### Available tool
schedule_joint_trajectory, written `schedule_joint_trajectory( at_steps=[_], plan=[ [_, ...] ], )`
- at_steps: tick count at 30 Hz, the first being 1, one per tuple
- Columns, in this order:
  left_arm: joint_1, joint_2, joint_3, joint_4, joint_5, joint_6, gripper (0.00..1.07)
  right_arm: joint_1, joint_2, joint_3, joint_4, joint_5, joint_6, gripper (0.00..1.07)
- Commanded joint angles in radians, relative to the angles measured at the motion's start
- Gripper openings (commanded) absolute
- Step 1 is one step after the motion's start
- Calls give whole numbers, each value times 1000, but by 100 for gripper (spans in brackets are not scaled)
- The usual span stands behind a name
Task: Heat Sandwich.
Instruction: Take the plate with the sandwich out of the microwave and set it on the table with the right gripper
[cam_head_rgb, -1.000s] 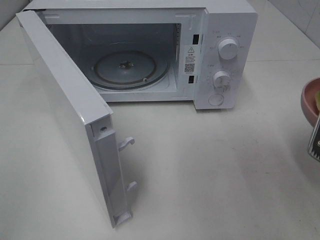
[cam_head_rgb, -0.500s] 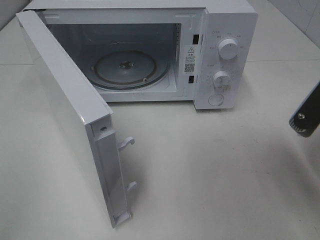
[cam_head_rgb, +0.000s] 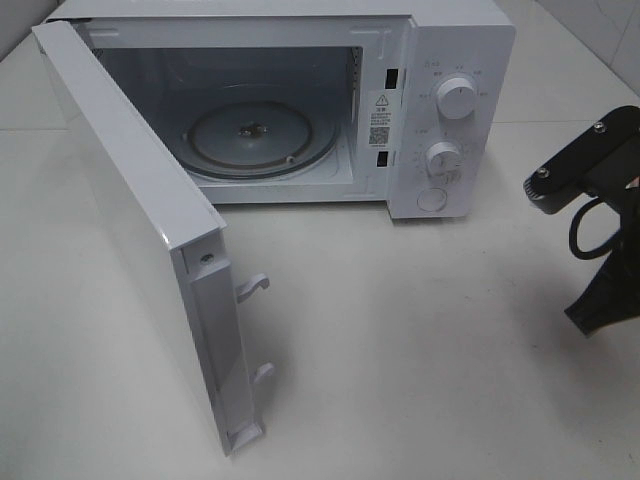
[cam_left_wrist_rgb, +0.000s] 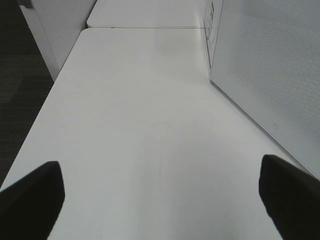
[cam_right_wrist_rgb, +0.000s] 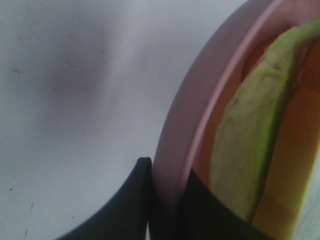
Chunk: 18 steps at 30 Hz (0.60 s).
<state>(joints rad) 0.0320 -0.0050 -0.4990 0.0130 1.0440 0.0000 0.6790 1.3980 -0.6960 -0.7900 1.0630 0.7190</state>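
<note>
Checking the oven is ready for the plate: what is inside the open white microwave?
Inside the white microwave only the round glass turntable lies on the floor, bare. The open white door hides the cavity's left wall.

Microwave (cam_head_rgb: 440, 110) casing showing smooth white painted metal with a slight sheen; its turntable (cam_head_rgb: 262, 137) appearing as clear glossy glass. Table (cam_head_rgb: 430, 350) presenting a matt off-white surface. Pink plate (cam_right_wrist_rgb: 175, 145) looking like smooth, softly glossy plastic; sandwich (cam_right_wrist_rgb: 250, 140) filling appearing waxy, yellowish-green. Right gripper (cam_right_wrist_rgb: 165, 210) fingers showing matt black plastic.
</note>
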Motion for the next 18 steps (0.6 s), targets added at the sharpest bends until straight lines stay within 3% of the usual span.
schedule_joint_trajectory(
  at_steps=[1, 9, 18],
  plan=[
    [2, -25, 3, 1, -9, 0, 100, -5, 45, -34, -38, 37, 24, 3],
    [2, -25, 3, 1, -9, 0, 100, -6, 113, -74, -37, 34, 72, 4],
    [2, -25, 3, 1, -9, 0, 100, -103, 204, -74, -53, -14, 79, 4]
  ],
)
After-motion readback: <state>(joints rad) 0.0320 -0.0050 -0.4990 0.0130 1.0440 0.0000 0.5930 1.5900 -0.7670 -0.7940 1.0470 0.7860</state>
